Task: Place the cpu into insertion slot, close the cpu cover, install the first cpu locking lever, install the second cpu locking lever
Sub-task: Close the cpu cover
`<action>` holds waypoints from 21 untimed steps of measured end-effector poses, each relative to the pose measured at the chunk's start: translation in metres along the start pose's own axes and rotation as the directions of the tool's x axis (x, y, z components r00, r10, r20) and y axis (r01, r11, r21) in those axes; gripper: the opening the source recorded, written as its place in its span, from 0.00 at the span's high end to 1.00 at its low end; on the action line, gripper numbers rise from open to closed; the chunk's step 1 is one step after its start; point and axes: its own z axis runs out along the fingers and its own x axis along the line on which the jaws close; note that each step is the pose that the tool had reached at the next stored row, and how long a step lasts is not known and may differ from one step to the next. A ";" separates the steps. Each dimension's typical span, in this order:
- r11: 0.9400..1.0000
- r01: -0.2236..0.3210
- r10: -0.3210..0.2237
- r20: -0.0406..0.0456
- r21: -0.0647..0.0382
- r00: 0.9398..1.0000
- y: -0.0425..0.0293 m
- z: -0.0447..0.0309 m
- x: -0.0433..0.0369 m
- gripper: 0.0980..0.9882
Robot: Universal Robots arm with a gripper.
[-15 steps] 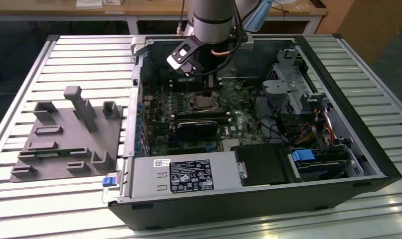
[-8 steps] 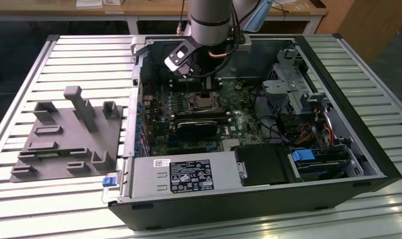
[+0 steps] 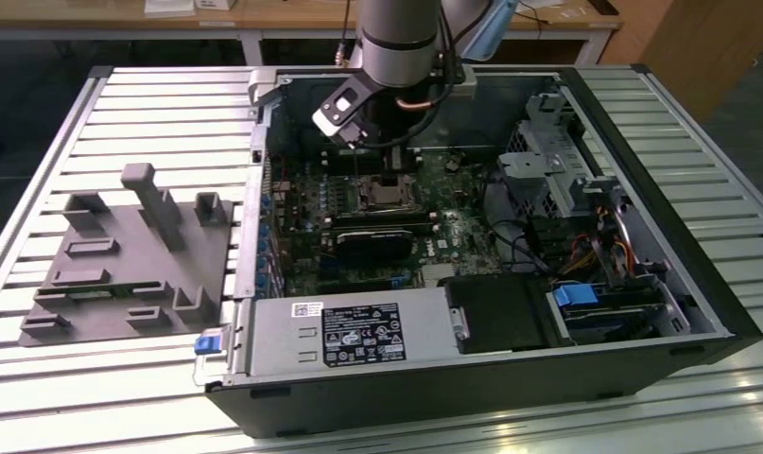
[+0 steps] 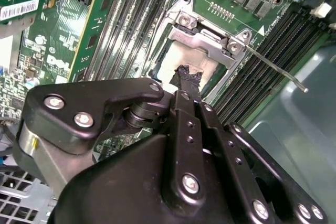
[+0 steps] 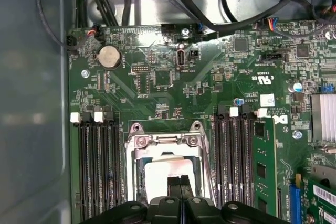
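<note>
Gripper [image 5: 179, 181] fingers pressed together, tips touching the cpu [image 5: 157, 177].

Bright glare on the slatted table [image 3: 91, 397], dimmer shadow inside the computer case [image 3: 482, 392].

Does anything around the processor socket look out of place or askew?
In the second wrist view a thin locking lever sticks out from a corner of the cpu cover, slanting free over the memory slots instead of lying along the socket, so it seems unlatched. The end effector sits shut over the cpu. Nothing looks damaged.
</note>
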 end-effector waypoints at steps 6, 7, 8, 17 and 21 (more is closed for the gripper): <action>0.994 0.109 -0.109 -0.003 0.001 0.994 0.0000 0.0007 0.0000 0.99; 0.992 0.127 -0.127 -0.003 0.002 0.992 0.0000 0.0008 0.0000 0.99; 0.989 0.145 -0.145 -0.004 0.002 0.989 0.0000 0.0008 0.0000 0.99; 0.953 0.304 -0.304 -0.009 0.003 0.953 0.0000 0.0011 0.0000 0.99; 0.928 0.372 -0.372 -0.011 0.004 0.928 0.0000 0.0012 0.0000 0.99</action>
